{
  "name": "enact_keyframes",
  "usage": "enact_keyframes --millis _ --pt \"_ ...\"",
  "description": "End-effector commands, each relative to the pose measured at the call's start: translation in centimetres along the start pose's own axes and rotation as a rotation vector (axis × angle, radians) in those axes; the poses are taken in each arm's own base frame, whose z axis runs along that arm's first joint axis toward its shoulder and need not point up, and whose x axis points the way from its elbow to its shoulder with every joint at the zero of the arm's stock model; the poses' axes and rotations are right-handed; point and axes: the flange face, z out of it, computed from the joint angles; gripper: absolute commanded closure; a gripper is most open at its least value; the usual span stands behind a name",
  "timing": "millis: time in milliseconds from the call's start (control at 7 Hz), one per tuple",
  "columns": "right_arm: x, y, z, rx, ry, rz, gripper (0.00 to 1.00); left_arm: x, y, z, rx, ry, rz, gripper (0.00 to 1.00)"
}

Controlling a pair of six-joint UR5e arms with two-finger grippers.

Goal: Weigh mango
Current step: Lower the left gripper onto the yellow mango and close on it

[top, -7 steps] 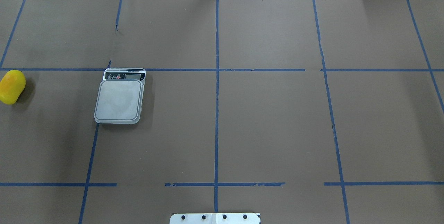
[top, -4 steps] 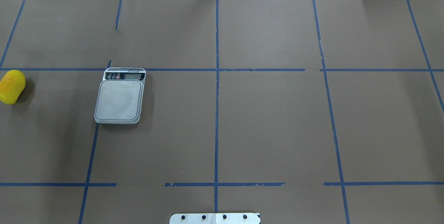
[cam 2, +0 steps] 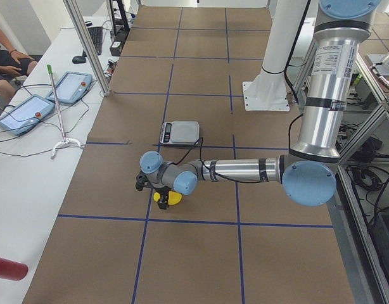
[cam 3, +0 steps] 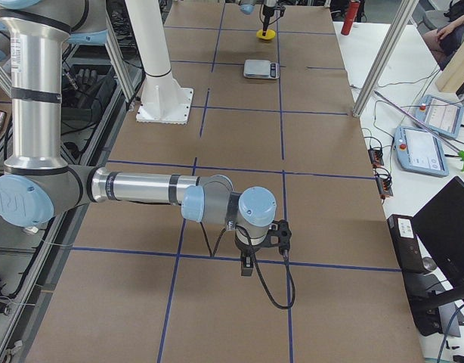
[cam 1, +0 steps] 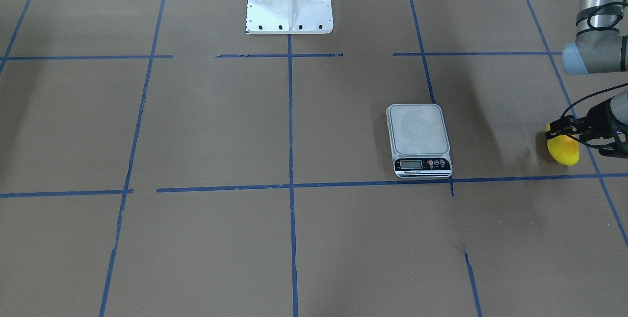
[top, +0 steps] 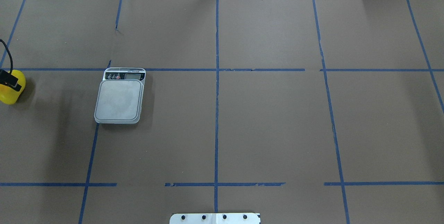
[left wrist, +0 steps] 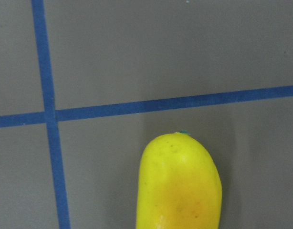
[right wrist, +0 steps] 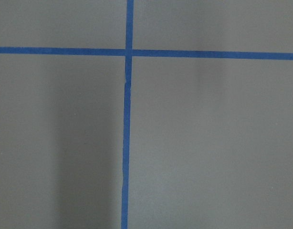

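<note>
The mango [top: 12, 95], bright yellow with an orange blush, lies on the brown table at the far left edge of the overhead view. It also shows in the front view [cam 1: 565, 152] and fills the bottom of the left wrist view [left wrist: 180, 186]. The silver scale [top: 119, 100] stands to its right with a bare platform; it also shows in the front view [cam 1: 418, 134]. My left gripper [cam 1: 564, 133] hangs just over the mango's end; it is open. My right gripper [cam 3: 247, 261] shows only in the right side view, far from both, state unclear.
Blue tape lines grid the brown table. The robot's white base [cam 1: 289, 3] stands at mid-table on the robot's side. A side bench with tablets [cam 2: 23, 107] and a red cylinder [cam 2: 7, 269] lies past the table's far edge.
A black part of my left gripper with its cable has come into the overhead view at the left edge, over the mango. The mango and scale have not moved.
</note>
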Motion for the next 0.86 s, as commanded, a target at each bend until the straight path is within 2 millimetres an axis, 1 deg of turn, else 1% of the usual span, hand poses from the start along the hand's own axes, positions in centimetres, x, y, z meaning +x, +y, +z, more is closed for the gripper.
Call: enact_keyframes --millis 0,143,286,429,571,714 --pt "0.0 0.0 0.0 0.000 0.000 0.000 0.00 0.7 0.4 2.9 -0.019 0.007 0.048 0.15" --pt "0.0 -0.1 -0.1 0.001 0.000 -0.001 0.00 1.7 -0.1 2.5 -0.012 0.013 0.055 0.96" --pt "0.0 0.0 0.0 0.000 0.000 0.000 0.00 3.0 -0.9 1.5 0.002 0.018 0.066 1.00" --pt "0.0 0.0 0.0 0.000 0.000 0.000 0.00 5.2 -1.7 -1.0 0.020 0.025 0.067 1.00" --pt "0.0 0.0 0.0 0.000 0.000 0.000 0.00 10.3 -2.8 -5.2 0.032 0.030 -0.007 1.00" --pt "0.0 0.0 0.0 0.000 0.000 0.000 0.00 15.0 -3.9 -9.0 0.054 0.046 -0.036 1.00"
